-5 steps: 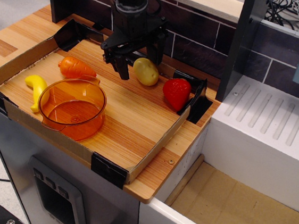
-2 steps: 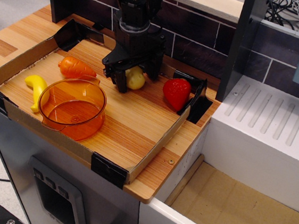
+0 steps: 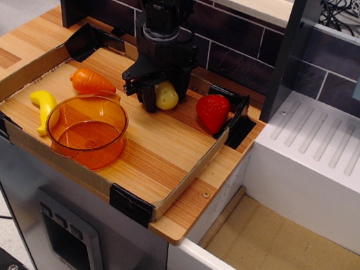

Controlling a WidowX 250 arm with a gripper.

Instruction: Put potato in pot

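The gripper [image 3: 162,98] is standing straight down over the back of the wooden tray [image 3: 165,149], its dark fingers sitting either side of the potato [image 3: 167,95] and seeming to be pressing on it, though from here I am not able to tell whether the potato is resting on the wood or hanging just clear of it. Taking the pot [image 3: 88,129] as the marker: the potato is sitting behind it and to its right, a short way off; the carrot [image 3: 92,82] is lying just behind the pot's rim, the banana [image 3: 43,108] is lying just to its left, and the strawberry [image 3: 212,112] is standing well to its right, near the potato.

The potato looks smooth and rounded, so I am guessing a shallow pinch could let it squirt out sideways during the lift, rolling toward the strawberry. The carrot is lying close to the straight route to the pot, and a low carry might be knocking it. The pot looks light; clipping its rim could shove it against the tray's front wall.
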